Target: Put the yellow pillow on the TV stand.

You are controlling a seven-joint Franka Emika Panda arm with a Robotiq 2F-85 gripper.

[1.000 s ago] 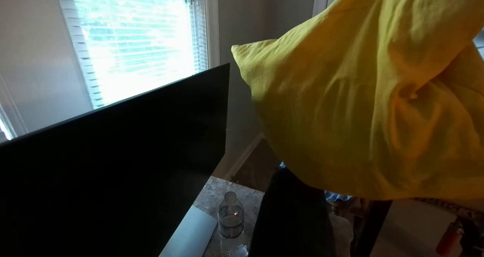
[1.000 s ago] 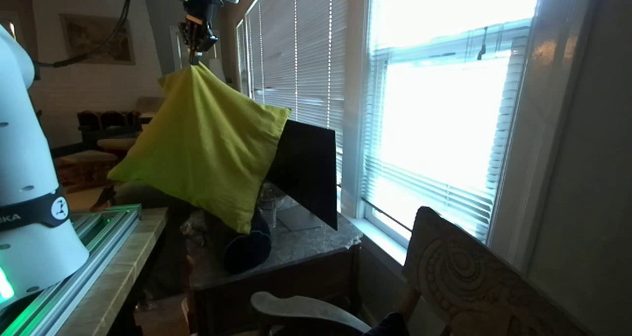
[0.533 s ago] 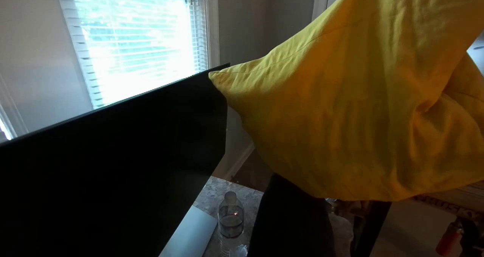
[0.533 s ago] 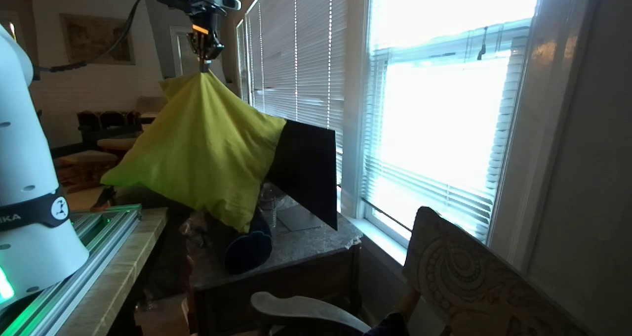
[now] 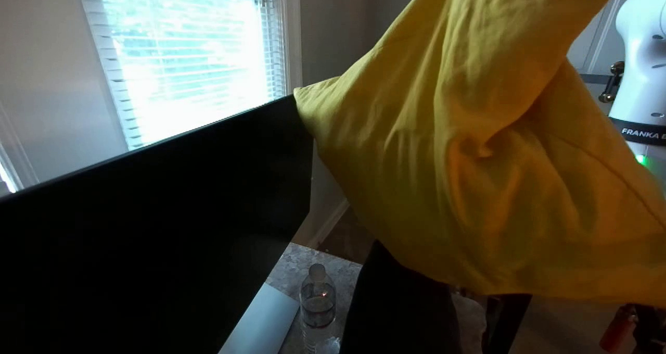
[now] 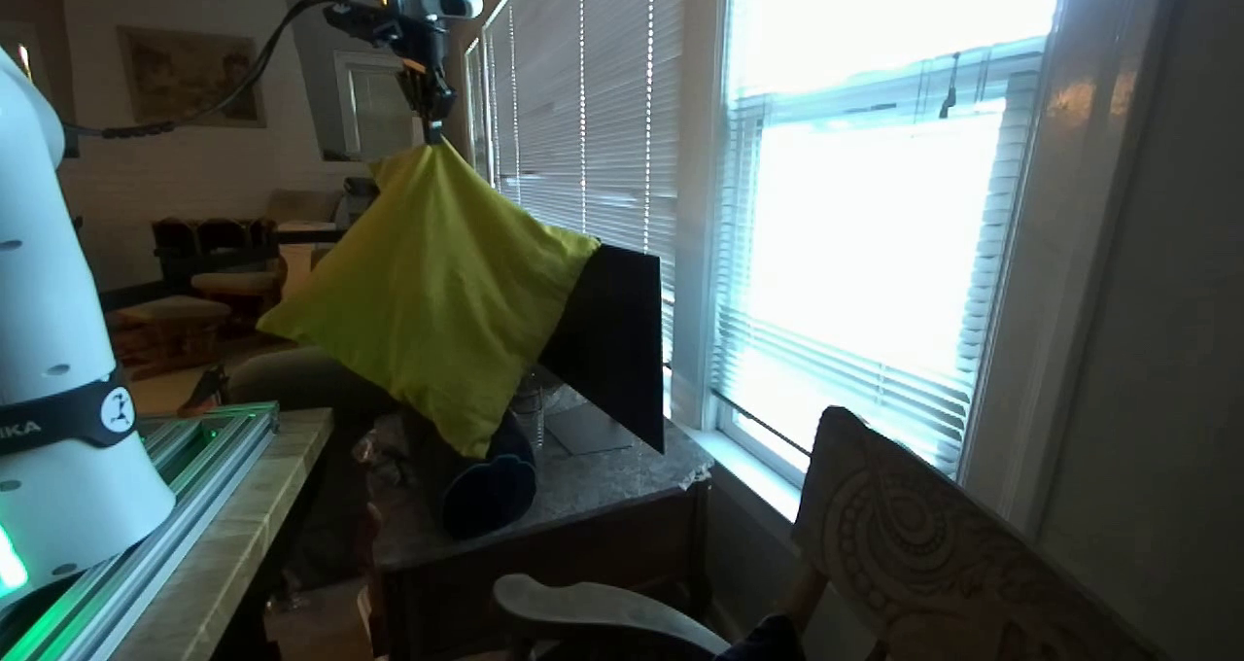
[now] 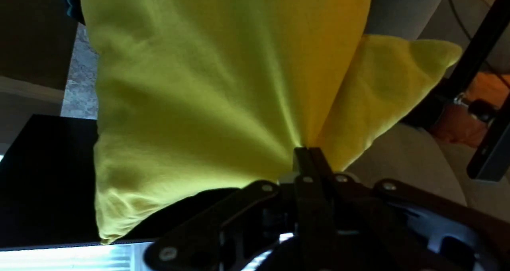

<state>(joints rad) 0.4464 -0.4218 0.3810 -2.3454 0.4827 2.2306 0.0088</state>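
Rm mostly dim; v. bright window (image 6: 865, 262) w/ horiz. blinds (image 6: 1011, 175), glass washed out, pale sill (image 6: 750, 469) below. Adj. window (image 6: 549, 107): slats (image 6: 617, 136) down, beaded cords (image 6: 650, 78) hanging. Far wall (image 6: 117, 180) whitish w/ framed pic (image 6: 192, 76); low padded seats (image 6: 175, 309) nearer, too dim for detail. Chair (image 6: 904, 535) in fgnd: scroll-patterned back, curved armrest (image 6: 612, 605). In an exterior view, grey wall (image 5: 335, 36) + pale baseboard (image 5: 332, 223) meet dark brown floor (image 5: 344, 238).

Right of centre we pinch the yellow pillow (image 7: 199, 91) in our gripper (image 7: 308, 150); the grey TV stand (image 7: 82, 77) shows upper left, a black screen (image 7: 48, 183) lower left
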